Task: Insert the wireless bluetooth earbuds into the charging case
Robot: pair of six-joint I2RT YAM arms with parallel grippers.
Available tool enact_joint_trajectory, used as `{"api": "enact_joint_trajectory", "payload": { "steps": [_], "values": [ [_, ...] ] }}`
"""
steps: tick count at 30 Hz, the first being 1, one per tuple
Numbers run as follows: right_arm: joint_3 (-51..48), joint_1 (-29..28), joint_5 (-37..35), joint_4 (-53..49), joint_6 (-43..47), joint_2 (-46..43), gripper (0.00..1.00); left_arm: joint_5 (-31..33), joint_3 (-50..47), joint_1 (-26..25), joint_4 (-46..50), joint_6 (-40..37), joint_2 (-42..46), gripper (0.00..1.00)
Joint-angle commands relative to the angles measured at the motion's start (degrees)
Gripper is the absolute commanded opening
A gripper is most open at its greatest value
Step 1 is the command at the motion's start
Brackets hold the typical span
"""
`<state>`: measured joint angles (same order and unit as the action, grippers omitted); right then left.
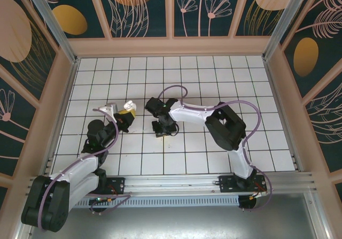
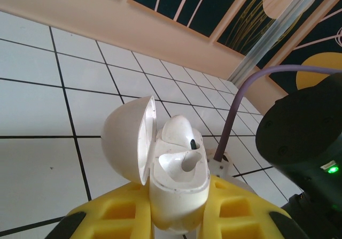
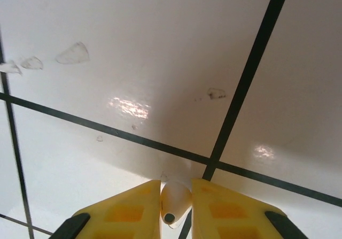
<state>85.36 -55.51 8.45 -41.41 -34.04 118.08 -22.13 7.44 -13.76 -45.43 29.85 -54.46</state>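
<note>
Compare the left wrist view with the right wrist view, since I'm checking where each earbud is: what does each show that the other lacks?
Left wrist view: the left gripper clamps the charging case, lid open, with a seated earbud in one socket and the right arm dark beside it. Right wrist view: the right gripper pinches the second earbud close over the table. Both: yellow fingers and the table's white tiles with black grid lines.

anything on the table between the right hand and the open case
No, the stretch is bare: in the top view only white grid tiles lie between the right hand and the charging case, held open in the left hand.
</note>
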Motion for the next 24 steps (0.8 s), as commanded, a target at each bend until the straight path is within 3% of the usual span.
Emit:
{"api": "enact_joint_trajectory", "payload": {
  "steps": [1, 24],
  "values": [
    [-0.94, 0.37, -3.7, 3.52, -1.11, -4.59, 0.18, -1.9, 2.57, 0.42, 1.4, -2.31, 0.71, 0.14],
    [-12.6, 5.53, -10.29, 17.22, -2.36, -25.58, 0.17, -10.92, 7.98, 0.36, -1.04, -8.84, -5.77, 0.12]
  ]
}}
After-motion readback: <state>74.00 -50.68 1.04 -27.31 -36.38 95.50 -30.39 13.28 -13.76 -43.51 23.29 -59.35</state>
